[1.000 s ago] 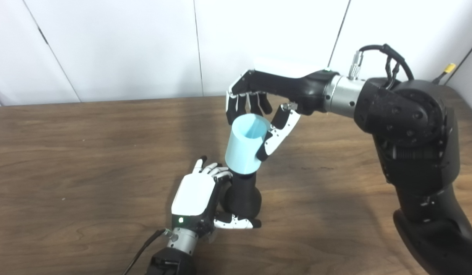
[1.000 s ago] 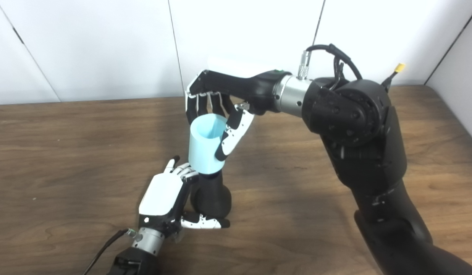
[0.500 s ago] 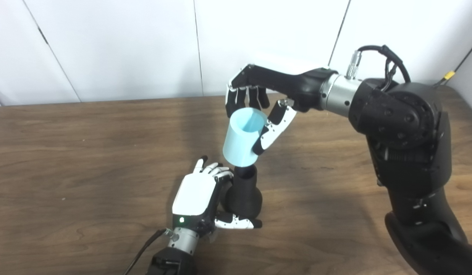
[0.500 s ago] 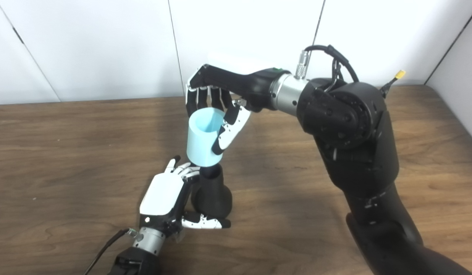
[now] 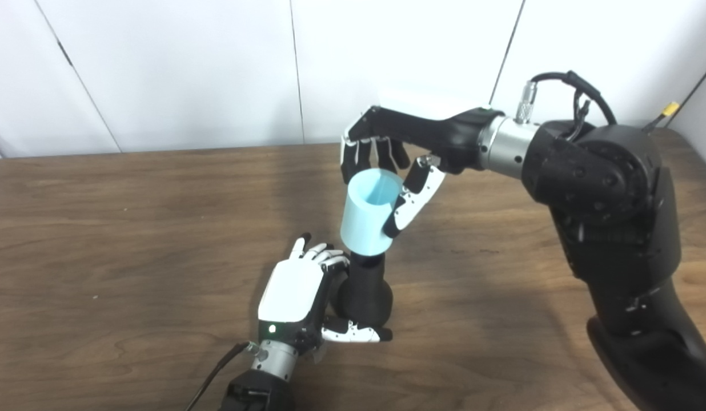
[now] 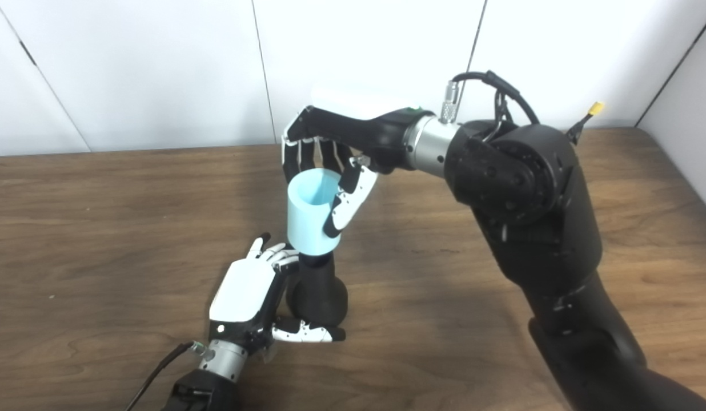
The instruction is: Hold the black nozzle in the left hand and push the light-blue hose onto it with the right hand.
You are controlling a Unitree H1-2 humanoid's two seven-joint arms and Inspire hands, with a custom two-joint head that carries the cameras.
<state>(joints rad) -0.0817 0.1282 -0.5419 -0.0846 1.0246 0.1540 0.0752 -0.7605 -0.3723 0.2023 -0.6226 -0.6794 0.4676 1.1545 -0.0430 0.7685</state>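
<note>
Left hand (image 5: 293, 294) low on the wood table (image 5: 101, 240), fingers wrapped round the black nozzle (image 5: 364, 291), which stands upright. Blue hose (image 5: 369, 214) seated over nozzle tip, open end up. Right hand (image 5: 393, 165) above, fingers and thumb clamped on hose. White wall panels (image 5: 176, 68) behind.

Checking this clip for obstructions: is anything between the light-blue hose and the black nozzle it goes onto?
Nothing visible. The light-blue hose, held by the right hand, sits directly over the neck of the black nozzle, gripped by the left hand.

No readable text or labels anywhere.
</note>
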